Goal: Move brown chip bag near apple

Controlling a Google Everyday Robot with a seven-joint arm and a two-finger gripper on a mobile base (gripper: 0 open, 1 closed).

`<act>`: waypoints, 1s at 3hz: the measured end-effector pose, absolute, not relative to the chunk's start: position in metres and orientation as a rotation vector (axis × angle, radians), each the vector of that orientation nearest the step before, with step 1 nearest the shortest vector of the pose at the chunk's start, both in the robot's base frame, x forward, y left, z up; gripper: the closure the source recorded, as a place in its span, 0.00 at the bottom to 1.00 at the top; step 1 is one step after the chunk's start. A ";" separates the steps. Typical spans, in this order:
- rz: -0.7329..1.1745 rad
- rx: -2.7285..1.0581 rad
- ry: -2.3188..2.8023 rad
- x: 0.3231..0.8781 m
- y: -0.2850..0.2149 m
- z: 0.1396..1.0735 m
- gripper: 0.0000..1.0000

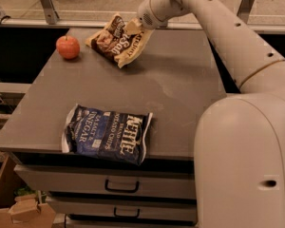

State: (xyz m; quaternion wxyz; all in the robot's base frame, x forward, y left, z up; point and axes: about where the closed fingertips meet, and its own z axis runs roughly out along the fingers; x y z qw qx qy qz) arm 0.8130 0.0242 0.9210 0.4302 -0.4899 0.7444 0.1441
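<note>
The brown chip bag (115, 41) is crinkly dark brown with tan edges and hangs a little above the far part of the grey cabinet top (180, 89). My gripper (135, 26) is shut on the bag's upper right edge. The red-orange apple (68, 47) sits on the far left of the top, a short way left of the bag. My white arm reaches in from the right.
A dark-blue Kettle chip bag (107, 134) lies flat near the front edge of the top. Drawers with handles (122, 186) are below. A cardboard box (23, 208) stands on the floor at the lower left. A rail runs behind the cabinet.
</note>
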 end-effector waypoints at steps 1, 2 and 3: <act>0.400 -1.185 1.875 0.819 0.045 0.914 1.00; 0.408 -1.152 1.891 0.822 0.055 0.910 0.82; 0.412 -1.129 1.908 0.822 0.059 0.905 0.60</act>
